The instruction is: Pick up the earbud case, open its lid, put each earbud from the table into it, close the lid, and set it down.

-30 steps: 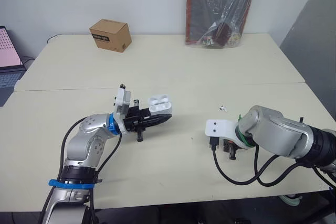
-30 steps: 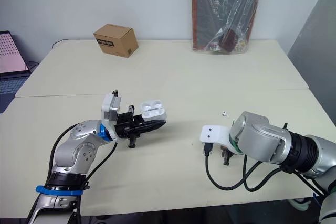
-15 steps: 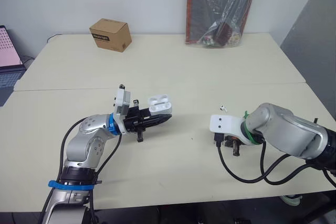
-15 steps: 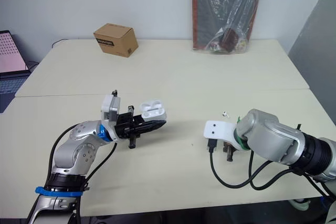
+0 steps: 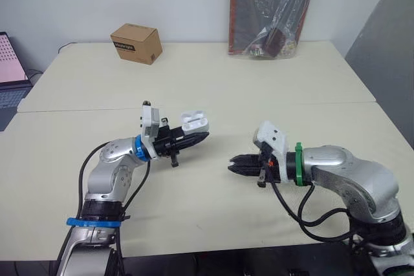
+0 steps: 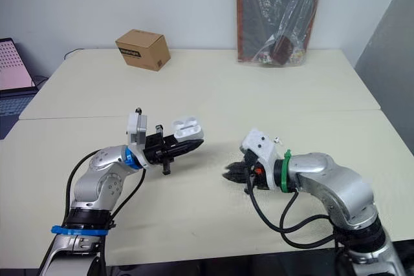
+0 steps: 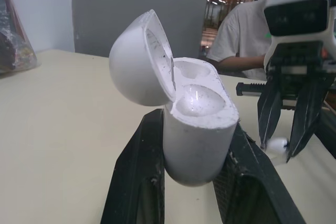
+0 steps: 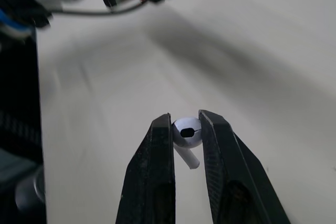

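A wide pale table [image 5: 213,88] carries a plastic-wrapped dark board [image 5: 272,8] at its far edge and a cardboard box [image 5: 135,42] near the far left corner. Over the tabletop's middle, toward the near edge, the left gripper [image 5: 202,138] clamps the earbud case [image 7: 197,124] upright between its 2 fingers, lid tipped open. Facing it, the right gripper [image 6: 228,174] pinches 1 white earbud [image 8: 186,132] narrowly, near the case.
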Robot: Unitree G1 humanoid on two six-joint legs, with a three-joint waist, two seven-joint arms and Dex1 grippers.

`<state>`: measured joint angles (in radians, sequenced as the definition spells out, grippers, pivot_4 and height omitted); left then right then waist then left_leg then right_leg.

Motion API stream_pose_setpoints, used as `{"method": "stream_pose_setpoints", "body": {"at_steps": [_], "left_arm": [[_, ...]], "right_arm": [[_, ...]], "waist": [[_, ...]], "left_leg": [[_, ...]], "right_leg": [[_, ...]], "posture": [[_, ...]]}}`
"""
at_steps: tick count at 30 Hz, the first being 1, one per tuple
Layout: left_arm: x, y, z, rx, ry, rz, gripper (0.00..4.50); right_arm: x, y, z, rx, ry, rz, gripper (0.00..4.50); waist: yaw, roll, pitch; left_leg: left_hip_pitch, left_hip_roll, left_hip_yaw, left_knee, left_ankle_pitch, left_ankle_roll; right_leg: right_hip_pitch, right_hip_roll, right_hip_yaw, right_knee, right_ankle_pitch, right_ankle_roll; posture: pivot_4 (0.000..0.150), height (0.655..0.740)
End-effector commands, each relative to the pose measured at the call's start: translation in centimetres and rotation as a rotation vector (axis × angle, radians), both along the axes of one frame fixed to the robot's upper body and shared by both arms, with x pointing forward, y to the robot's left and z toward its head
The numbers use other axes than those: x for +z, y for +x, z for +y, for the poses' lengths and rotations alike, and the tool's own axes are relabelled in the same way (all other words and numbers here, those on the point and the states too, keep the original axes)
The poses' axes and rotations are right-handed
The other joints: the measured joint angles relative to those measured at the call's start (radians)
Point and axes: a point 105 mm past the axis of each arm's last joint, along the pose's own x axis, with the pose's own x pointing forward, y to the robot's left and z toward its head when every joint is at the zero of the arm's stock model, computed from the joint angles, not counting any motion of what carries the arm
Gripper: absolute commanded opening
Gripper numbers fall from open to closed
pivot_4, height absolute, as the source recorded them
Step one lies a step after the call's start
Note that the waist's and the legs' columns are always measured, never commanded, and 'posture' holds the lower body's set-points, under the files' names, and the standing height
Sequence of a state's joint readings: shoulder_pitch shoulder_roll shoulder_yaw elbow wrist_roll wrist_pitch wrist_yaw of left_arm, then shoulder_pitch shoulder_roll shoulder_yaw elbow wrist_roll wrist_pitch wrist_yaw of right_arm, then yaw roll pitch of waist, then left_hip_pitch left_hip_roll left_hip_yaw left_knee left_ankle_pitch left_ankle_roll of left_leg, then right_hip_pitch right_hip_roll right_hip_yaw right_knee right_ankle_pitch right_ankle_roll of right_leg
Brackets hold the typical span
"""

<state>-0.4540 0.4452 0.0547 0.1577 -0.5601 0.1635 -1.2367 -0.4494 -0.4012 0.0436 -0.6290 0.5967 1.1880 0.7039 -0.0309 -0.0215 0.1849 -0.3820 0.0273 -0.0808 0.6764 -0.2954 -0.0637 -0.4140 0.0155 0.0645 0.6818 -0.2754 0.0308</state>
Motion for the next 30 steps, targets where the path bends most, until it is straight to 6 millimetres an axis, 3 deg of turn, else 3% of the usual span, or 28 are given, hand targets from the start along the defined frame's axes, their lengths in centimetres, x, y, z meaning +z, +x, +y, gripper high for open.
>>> {"method": "stream_pose_setpoints", "body": {"at_steps": [1, 6, 11, 18, 30], "left_arm": [[1.1, 0.3, -0.3, 0.004, -0.004, -0.065, 0.77], [1.0, 0.4, -0.4, 0.009, 0.0, -0.064, 0.77], [0.9, 0.5, -0.6, 0.027, 0.0, -0.064, 0.77], [1.1, 1.3, -0.5, 0.086, -0.003, -0.069, 0.77], [1.8, 2.3, -0.3, 0.149, -0.016, -0.057, 0.77]], "right_arm": [[2.9, 0.0, 0.6, -0.015, 0.163, -0.031, 0.34], [5.4, 0.4, 1.5, -0.048, 0.325, -0.047, 0.34], [7.9, 2.1, 3.9, -0.089, 0.422, -0.051, 0.34], [8.4, 3.8, 5.4, -0.201, 0.417, -0.088, 0.34], [7.4, 4.1, 6.5, -0.252, 0.386, -0.118, 0.34]], "waist": [[-0.001, 0.0, 0.0], [-0.001, 0.0, 0.0], [-0.004, 0.0, 0.0], [-0.003, 0.0, 0.0], [-0.004, 0.0, 0.0]], "left_leg": [[0.0, 0.0, 0.0, 0.0, 0.0, 0.0], [0.0, 0.0, 0.0, 0.0, 0.0, 0.0], [0.0, 0.0, 0.0, -0.001, 0.0, 0.0], [-0.001, 0.0, 0.0, -0.001, 0.0, 0.0], [-0.001, 0.0, 0.0, -0.001, 0.0, 0.0]], "right_leg": [[0.0, 0.0, 0.0, 0.0, 0.0, 0.0], [0.0, 0.0, 0.0, 0.0, 0.0, 0.0], [-0.001, 0.0, 0.0, 0.001, 0.001, -0.001], [-0.001, -0.001, 0.0, 0.0, 0.001, -0.001], [-0.002, 0.0, 0.0, 0.001, 0.001, -0.001]], "posture": [[0.15, 0.74], [0.15, 0.74], [0.15, 0.74], [0.15, 0.74], [0.15, 0.74]]}}
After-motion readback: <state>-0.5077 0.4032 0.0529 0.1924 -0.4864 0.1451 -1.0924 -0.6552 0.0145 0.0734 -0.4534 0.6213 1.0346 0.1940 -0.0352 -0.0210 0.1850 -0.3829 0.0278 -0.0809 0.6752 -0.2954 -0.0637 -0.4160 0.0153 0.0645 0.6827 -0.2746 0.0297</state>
